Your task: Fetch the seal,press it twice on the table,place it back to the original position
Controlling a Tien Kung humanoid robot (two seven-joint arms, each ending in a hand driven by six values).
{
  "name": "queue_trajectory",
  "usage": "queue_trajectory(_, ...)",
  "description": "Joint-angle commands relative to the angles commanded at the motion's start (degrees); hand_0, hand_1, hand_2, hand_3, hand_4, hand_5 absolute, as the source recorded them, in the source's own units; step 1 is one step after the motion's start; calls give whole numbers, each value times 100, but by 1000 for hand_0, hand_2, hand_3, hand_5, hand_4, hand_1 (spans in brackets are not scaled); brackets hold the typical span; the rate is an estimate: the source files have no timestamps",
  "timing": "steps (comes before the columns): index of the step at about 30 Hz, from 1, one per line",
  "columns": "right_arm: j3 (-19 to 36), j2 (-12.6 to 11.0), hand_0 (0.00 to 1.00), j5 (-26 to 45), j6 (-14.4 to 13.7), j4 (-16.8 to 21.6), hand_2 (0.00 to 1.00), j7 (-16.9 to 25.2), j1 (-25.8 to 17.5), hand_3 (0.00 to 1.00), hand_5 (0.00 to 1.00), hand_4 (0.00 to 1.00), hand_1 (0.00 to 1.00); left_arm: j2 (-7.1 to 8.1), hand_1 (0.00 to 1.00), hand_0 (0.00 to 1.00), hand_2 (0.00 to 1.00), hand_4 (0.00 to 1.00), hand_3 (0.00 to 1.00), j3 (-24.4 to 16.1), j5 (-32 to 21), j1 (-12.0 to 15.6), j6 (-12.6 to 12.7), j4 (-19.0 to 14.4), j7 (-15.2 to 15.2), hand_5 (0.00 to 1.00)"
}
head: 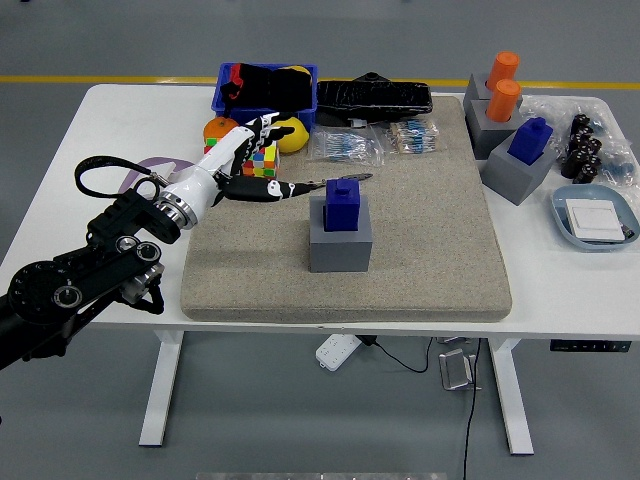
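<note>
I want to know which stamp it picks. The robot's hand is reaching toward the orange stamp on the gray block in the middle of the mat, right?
Not quite: that stamp is blue, not orange, as the head view shows. The left hand does reach toward it on the middle gray block.

The robot's left arm [90,275] comes in from the frame's eight o'clock corner and slants up toward two o'clock, its black jointed links ending in a silver wrist ring. From there the white-backed left robot hand [245,170] stretches out nearly level, pointing toward three o'clock. Its fingers [290,188] are extended and loosely spread, the black fingertips reaching forward with nothing gripped between them; the thumb side sits lower and the other fingers fan toward one o'clock.
</note>
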Motion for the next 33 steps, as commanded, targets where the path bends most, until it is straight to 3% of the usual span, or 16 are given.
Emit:
queue_trajectory(21, -20, 13, 869, 3, 1, 0, 712, -2, 3, 712, 512, 822, 732, -571, 841, 954, 832, 998, 956, 302, -384, -59, 47, 459, -125, 35)
queue_trajectory(33, -17, 22, 869, -3, 0, 0, 712, -3, 17, 714, 510, 822, 732, -772, 814, 950, 788, 998, 957, 437, -618, -95, 79, 770, -207, 27)
